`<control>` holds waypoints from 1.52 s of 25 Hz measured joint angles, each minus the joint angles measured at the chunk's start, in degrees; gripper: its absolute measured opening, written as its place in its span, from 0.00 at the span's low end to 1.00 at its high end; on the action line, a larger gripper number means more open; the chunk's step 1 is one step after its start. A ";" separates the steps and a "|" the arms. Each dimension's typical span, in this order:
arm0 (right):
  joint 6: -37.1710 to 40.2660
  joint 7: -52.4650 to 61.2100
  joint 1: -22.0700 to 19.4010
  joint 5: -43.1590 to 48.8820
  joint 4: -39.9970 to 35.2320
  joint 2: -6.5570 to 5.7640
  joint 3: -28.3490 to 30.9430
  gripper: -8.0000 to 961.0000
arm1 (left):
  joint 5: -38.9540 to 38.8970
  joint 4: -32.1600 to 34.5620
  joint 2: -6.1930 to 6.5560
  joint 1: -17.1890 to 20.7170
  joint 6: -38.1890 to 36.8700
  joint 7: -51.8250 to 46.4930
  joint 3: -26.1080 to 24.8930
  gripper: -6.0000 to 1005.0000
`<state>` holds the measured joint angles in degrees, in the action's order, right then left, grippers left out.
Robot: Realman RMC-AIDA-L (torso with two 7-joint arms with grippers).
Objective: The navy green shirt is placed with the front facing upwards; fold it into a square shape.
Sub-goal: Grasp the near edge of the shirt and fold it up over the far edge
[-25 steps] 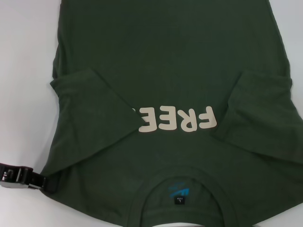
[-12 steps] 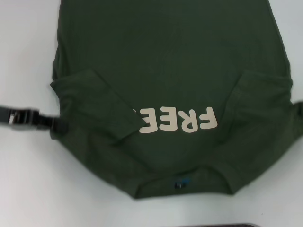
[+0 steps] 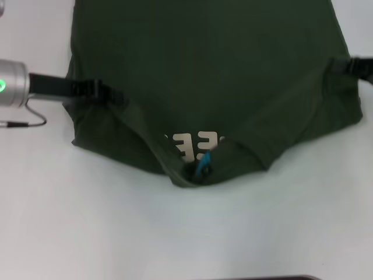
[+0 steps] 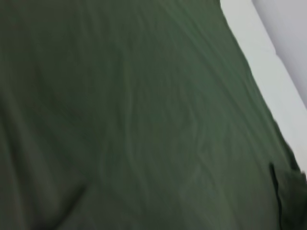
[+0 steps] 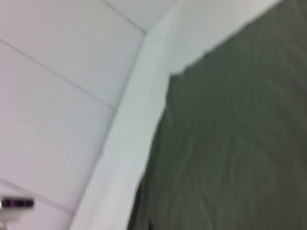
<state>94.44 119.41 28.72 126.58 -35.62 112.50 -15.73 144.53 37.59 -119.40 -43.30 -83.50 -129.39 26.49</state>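
The navy green shirt (image 3: 204,70) lies on the white table (image 3: 175,233). Its near, collar end is raised and drawn back over the body, sagging to a point in the middle. Only part of the cream lettering (image 3: 195,144) shows in that sag, with the teal-printed neck label (image 3: 204,165) just below it. My left gripper (image 3: 109,94) is shut on the shirt's left edge. At the right edge, my right gripper (image 3: 342,65) is shut on the cloth too. The left wrist view is filled with green cloth (image 4: 134,120), and cloth (image 5: 240,143) also fills much of the right wrist view.
The left arm's silver wrist (image 3: 13,84) with a green light and a thin cable (image 3: 26,122) sits over the table at the left. A dark object (image 3: 274,277) shows at the picture's bottom edge. The table's far edge (image 5: 129,139) meets a pale wall.
Both grippers have moved away from me, carrying the shirt's collar end up and over its body. The folded-in sleeves and most of the lettering are now covered.
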 joint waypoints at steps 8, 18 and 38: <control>-5.57 -3.26 -0.13 -8.27 0.36 2.02 0.00 0.04 | -6.39 0.18 -0.34 -2.18 8.23 0.41 0.52 0.03; -22.19 -8.37 0.61 -13.23 2.30 5.58 -0.51 0.04 | -9.59 -0.60 -2.49 -2.64 26.27 0.45 1.63 0.03; -35.38 -16.55 5.78 -18.39 8.17 5.46 -1.00 0.04 | -13.16 -2.29 -3.87 -5.28 40.48 1.69 10.88 0.03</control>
<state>59.06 102.86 34.50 108.19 -27.45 117.96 -16.73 131.36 35.30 -123.26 -48.57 -43.02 -127.70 37.38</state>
